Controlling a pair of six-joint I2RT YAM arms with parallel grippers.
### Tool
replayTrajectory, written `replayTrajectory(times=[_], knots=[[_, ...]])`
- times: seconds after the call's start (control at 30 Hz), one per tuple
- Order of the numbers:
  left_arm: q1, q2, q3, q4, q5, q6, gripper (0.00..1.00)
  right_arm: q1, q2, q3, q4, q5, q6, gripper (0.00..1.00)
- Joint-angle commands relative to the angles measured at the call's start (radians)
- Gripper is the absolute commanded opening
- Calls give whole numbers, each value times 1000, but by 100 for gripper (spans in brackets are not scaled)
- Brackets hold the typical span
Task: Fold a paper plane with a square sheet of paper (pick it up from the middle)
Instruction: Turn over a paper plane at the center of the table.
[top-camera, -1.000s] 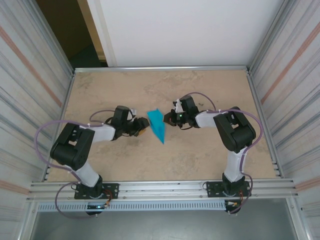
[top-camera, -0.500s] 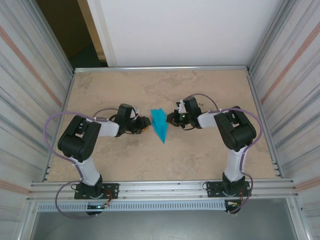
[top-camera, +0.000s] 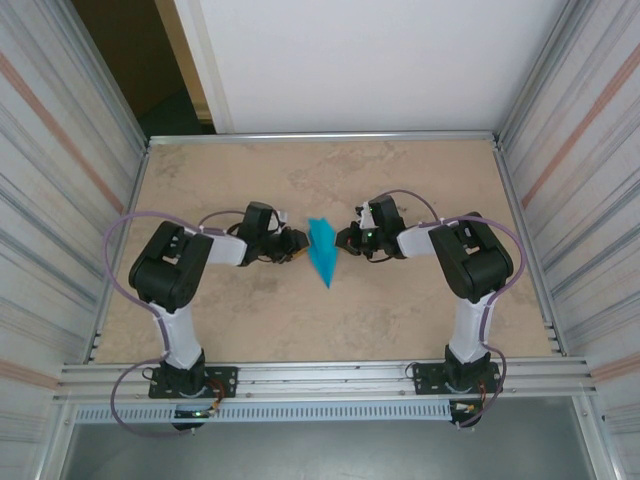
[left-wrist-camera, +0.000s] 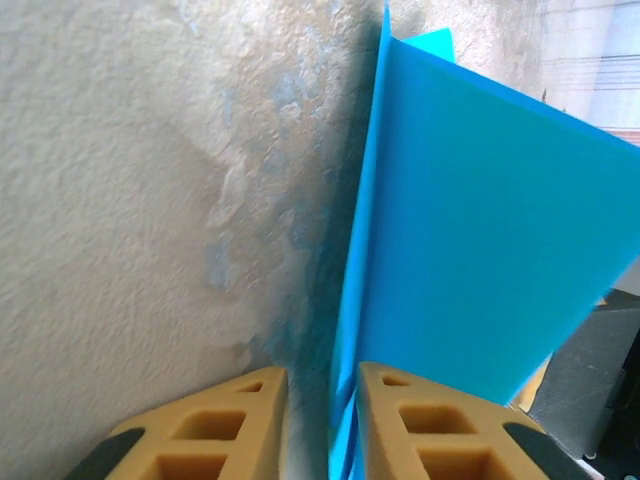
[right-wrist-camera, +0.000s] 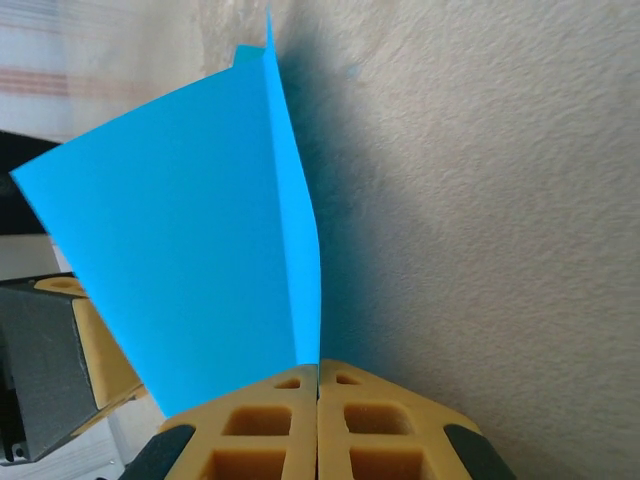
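From above, the paper plane (top-camera: 323, 252) sits on the table (top-camera: 400, 320) between the left hand (top-camera: 298, 245) and the right hand (top-camera: 344, 240). Left wrist: narrow jaws straddle its folded edge, with a gap showing. Right wrist: fingers (right-wrist-camera: 370, 420) pinch its crease tight.

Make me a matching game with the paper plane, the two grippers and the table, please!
Things:
1. paper plane
2. left gripper
3. right gripper
4. table

Descriptions:
A. beige, mottled
B. jaws shut on the paper
C. turquoise blue
D. jaws slightly apart, paper edge between them

Pairs: 1-C, 2-D, 3-B, 4-A
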Motion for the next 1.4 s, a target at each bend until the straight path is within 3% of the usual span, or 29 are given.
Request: replayTrajectory(times=[0.0,0.33,0.4,0.47,0.6,0.8,1.37], knots=[[-11,35,32,-7,35,30,22,-9,15,-10,15,-27,2,6],[-11,42,48,1,69,42,2,-29,-11,4,-17,-82,-40,13],[-12,35,53,-11,66,51,0,-34,-13,12,-39,-91,-60,10],[-9,19,50,-22,62,55,0,-40,-17,13,-49,-98,-72,3],[7,-42,24,-29,41,62,0,-42,-41,18,-77,-71,-92,1],[28,-106,-16,-51,15,84,0,-54,-40,20,-52,-56,-82,2],[37,-29,-50,-5,8,91,0,-49,33,62,-79,-49,-102,8]])
